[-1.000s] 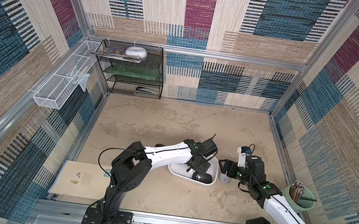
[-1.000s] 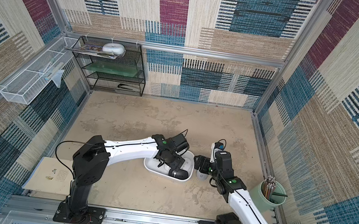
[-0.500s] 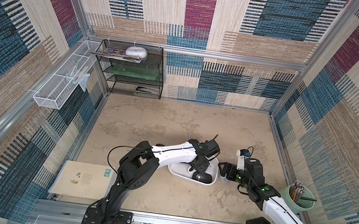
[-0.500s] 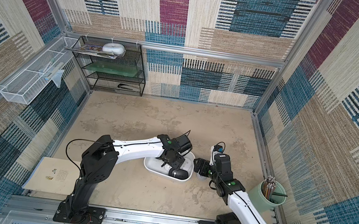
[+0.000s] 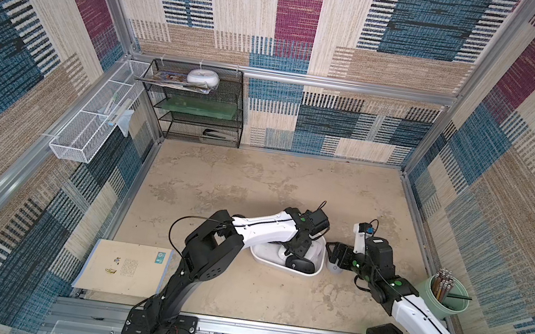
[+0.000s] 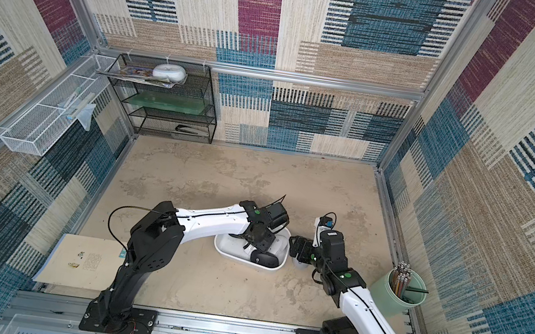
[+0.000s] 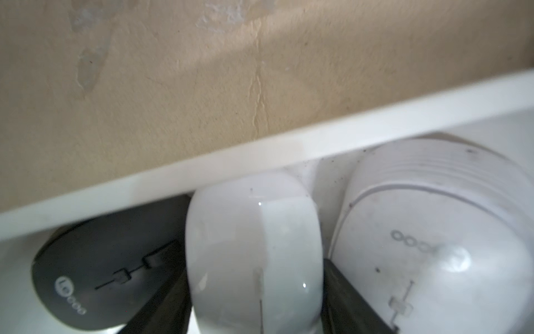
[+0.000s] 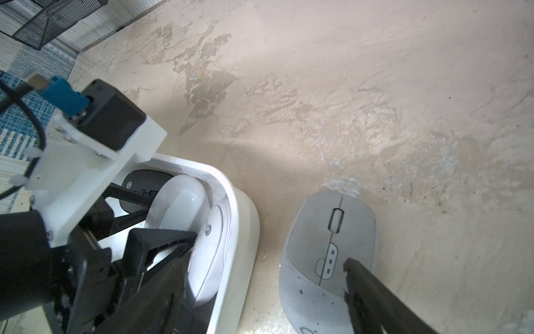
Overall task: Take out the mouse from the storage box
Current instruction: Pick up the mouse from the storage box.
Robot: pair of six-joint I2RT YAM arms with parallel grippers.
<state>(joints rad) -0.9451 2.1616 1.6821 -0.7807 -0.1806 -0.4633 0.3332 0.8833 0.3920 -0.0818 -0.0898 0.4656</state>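
Left gripper (image 7: pixel 254 274): clamped on white mouse (image 7: pixel 248 231), inside storage box (image 7: pixel 260 147)
Right gripper (image 5: pixel 335 255): jaws apart, just beside storage box, one finger (image 8: pixel 367 289) over grey mouse (image 8: pixel 326 245)

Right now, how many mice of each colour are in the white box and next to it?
White: 2, the middle white mouse and the other white mouse, both in the storage box.
Black: at least 2, the black mice, in the box too.
Grey: 1, the grey mouse, on the table beside the box.
Total: at least 5
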